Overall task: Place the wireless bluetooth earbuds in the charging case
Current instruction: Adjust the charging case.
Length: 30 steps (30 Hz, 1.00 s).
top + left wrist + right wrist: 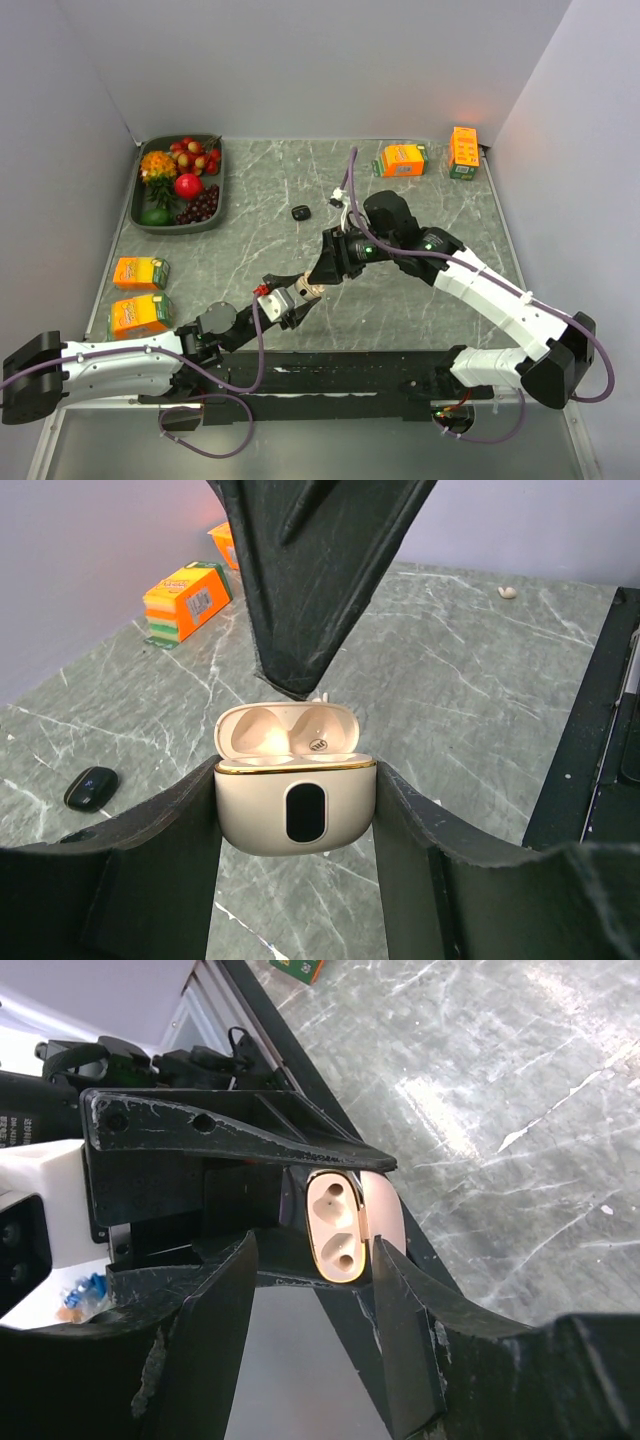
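From where I stand, much of the charging case (297,820) is covered. The left gripper (297,780) clamps it by both short ends, so those sides are hidden behind its dark fingers. The right gripper (314,1240) hangs just over the case. From the left wrist it reads as one black wedge that blocks the far edge of the lid. A pale speck (320,695) sits at the wedge's tip, too small to tell what it is. The right jaws stand apart, a clear gap between them, and I see nothing pinched there (the case shows through the gap, beyond the tips).

On the table (260,170), a black oval thing (90,787) lies beyond the case to its left; I cannot say whether it is a bud or a second case. A white bud (508,592) lies well beyond the case on the other side. The fruit tray (175,229) is far off past the case toward the back left corner. Orange boxes (140,315) sit left of the case and others past it at the back.

The case is held off the table in front of the arms' bases. Its lid is swung open away from the left wrist, its mouth faces the right gripper, and its dark window faces the left wrist. Its long axis runs from one left finger to the other. Two hollows show inside it in the right wrist view.
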Motion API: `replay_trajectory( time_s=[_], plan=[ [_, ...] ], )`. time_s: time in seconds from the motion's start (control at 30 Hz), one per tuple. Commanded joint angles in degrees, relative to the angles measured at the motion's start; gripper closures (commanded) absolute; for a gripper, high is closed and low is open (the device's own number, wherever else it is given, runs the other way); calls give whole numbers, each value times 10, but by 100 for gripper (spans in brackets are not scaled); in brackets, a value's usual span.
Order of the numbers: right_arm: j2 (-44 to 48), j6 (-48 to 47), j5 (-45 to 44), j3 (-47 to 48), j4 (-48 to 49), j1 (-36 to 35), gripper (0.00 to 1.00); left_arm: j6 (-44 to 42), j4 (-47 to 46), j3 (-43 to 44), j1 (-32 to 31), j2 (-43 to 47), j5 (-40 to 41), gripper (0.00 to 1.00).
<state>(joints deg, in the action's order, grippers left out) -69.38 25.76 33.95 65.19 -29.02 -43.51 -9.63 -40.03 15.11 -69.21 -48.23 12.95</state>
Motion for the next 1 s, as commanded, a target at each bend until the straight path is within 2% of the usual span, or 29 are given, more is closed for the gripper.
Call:
replay_trajectory(
  time_s=[0.0, 0.43, 0.6, 0.7, 0.93, 0.97],
  plan=[
    [-6, 4, 8, -9, 33, 5, 43, 6, -42, 22, -2, 9, -6, 99],
    [-9, -18, -38, -15, 10, 10, 41, 7, -36, 26, -4, 20, -6, 99],
    [-14, -13, -26, -23, 21, 10, 44, 10, -38, 31, -4, 22, -9, 99],
    [-13, -11, -18, -27, 32, 10, 55, 10, -37, 33, -6, 22, -11, 99],
    [-11, -7, 8, -35, 49, 11, 72, 18, -42, 31, -8, 24, -13, 99],
    [-11, -8, 12, -36, 52, 11, 79, 19, -44, 30, -8, 25, -13, 99]
  ],
)
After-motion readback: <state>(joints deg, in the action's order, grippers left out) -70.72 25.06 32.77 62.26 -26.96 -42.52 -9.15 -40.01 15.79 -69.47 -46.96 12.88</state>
